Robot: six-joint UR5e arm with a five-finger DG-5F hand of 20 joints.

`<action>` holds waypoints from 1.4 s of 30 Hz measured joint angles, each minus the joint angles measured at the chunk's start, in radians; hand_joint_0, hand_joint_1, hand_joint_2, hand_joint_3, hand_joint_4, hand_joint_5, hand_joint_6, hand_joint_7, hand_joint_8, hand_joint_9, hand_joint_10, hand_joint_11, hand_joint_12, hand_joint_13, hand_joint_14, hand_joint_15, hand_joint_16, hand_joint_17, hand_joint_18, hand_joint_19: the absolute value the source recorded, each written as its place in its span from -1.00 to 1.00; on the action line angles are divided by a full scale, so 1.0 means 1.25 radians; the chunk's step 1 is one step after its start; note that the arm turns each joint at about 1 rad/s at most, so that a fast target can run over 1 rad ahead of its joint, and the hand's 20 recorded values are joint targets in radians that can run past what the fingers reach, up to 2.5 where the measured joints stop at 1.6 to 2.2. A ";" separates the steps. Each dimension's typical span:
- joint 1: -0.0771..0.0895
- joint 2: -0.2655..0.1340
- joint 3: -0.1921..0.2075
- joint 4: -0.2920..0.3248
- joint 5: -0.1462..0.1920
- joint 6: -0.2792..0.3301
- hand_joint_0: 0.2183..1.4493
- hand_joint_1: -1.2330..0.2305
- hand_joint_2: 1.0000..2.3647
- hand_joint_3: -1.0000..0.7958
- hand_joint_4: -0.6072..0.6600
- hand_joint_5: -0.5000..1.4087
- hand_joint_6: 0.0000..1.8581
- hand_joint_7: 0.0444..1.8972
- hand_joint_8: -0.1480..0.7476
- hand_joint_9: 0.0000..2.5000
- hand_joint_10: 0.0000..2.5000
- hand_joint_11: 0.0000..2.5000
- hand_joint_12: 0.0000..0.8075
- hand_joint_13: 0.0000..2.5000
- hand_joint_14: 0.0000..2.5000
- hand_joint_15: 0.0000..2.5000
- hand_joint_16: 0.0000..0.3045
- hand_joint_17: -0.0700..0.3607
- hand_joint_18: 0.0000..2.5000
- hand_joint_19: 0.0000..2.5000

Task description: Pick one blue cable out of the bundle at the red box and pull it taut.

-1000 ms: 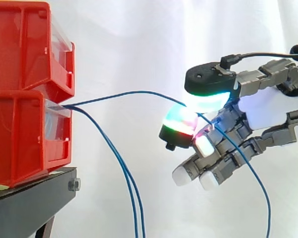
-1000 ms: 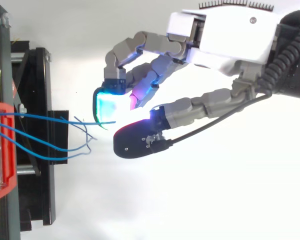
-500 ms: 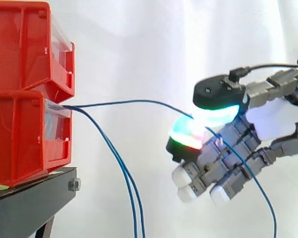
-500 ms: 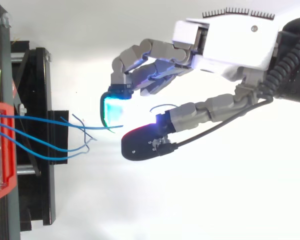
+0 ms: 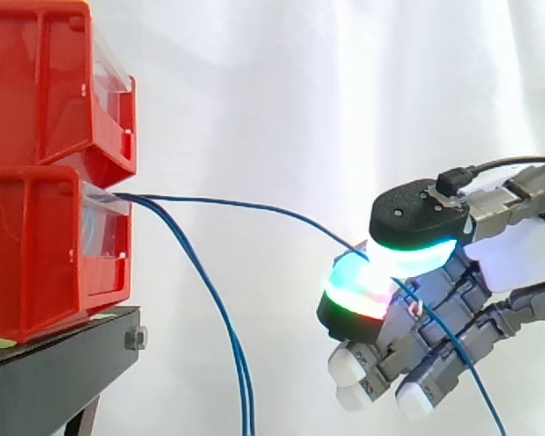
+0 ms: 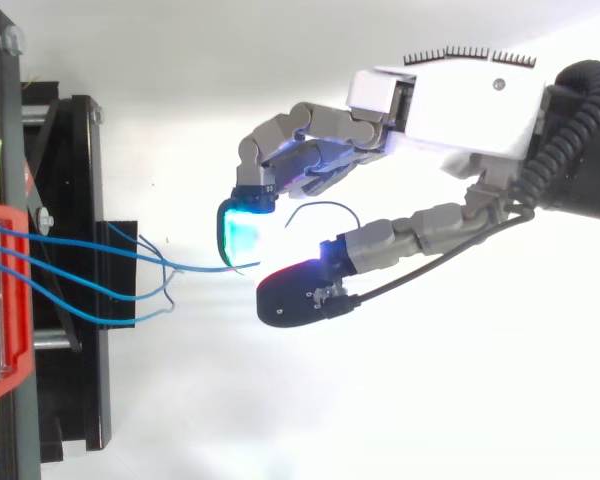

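Note:
Two red boxes are stacked at the left, the lower one (image 5: 36, 245) with several thin blue cables coming out of its front. One blue cable (image 5: 254, 207) runs from that box rightward in a shallow downward arc to my hand (image 5: 509, 268). The cable is pinched between the thumb's green-glowing pad (image 5: 416, 227) and a finger's glowing pad (image 5: 356, 289); its loose tail (image 5: 459, 354) drops below the hand. From above, the held cable (image 6: 120, 252) reaches the cyan pad (image 6: 240, 232) of my hand (image 6: 460, 100). The other blue cables (image 5: 220, 318) hang slack.
The boxes sit on a black stand (image 5: 54, 372), which shows from above as a dark frame (image 6: 75, 400) with the red box's edge (image 6: 0, 300) at far left. A white curtain (image 5: 300, 91) hangs behind.
My hand has moved right and downward, away from the red box, with the blue cable still pinched. The cable's arc has flattened and stretched out.

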 measured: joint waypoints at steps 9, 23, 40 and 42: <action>0.001 0.000 0.000 0.024 0.000 -0.005 -0.42 -0.53 -0.97 0.03 -0.05 -0.53 -0.13 0.19 -0.11 -0.54 -1.00 -0.87 -0.14 -0.70 -1.00 -0.91 -0.66 -0.14 -0.57 -0.82; -0.001 0.000 -0.001 0.028 0.001 -0.007 -0.42 -0.53 -0.97 0.04 -0.04 -0.53 -0.13 0.20 -0.10 -0.53 -1.00 -0.86 -0.14 -0.69 -1.00 -0.91 -0.67 -0.15 -0.57 -0.82; -0.001 0.000 -0.001 0.028 0.001 -0.007 -0.43 -0.55 -0.97 0.07 -0.07 -0.52 -0.14 0.19 -0.05 -0.49 -1.00 -0.86 -0.10 -0.67 -1.00 -0.91 -0.64 -0.11 -0.54 -0.83; -0.001 0.000 -0.001 0.028 0.001 -0.007 -0.42 -0.55 -0.97 0.07 -0.07 -0.52 -0.14 0.19 -0.05 -0.49 -1.00 -0.86 -0.10 -0.67 -1.00 -0.91 -0.64 -0.11 -0.54 -0.83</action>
